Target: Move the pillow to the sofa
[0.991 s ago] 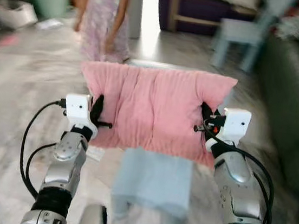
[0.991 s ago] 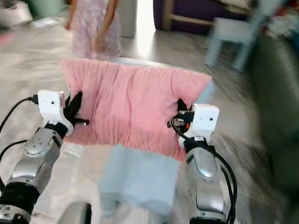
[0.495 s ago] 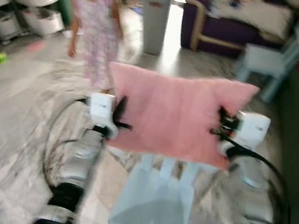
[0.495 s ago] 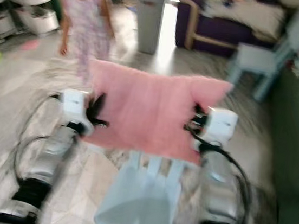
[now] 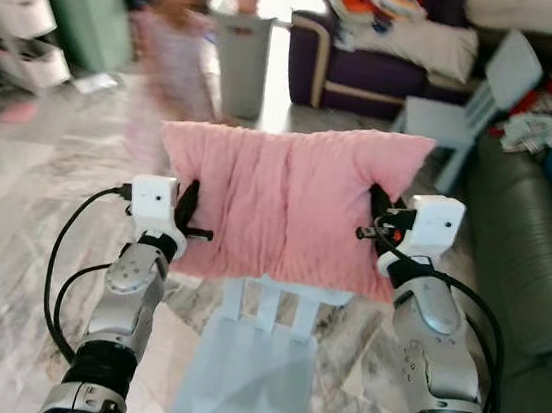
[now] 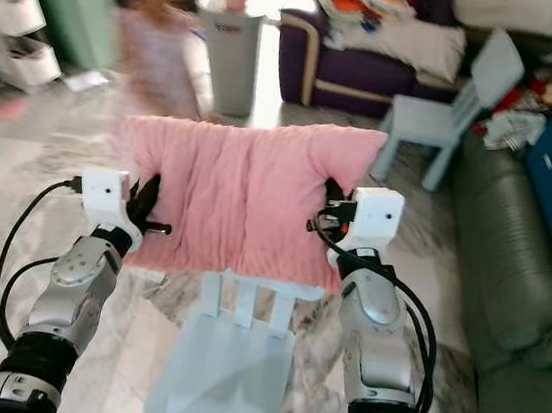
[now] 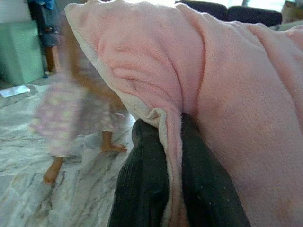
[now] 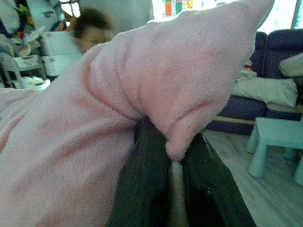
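left tool [image 5: 186, 218] pinches the left edge of a pink pillow [image 5: 286, 203], held up between both tools above a pale blue chair [image 5: 251, 365]. right tool [image 5: 380, 219] clamps its right edge. a green sofa [image 5: 523, 287] sits right of it.

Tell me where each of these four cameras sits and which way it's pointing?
Left eye view: on the head, looking forward and down at the pink pillow, both silver arms showing.
Right eye view: beside it, same scene; left gripper and right gripper pinch the pillow's edges.
Left wrist view: looks along its black fingers clamping the pillow.
Right wrist view: likewise along its own fingers.
Shared: the pillow shows in all four views.
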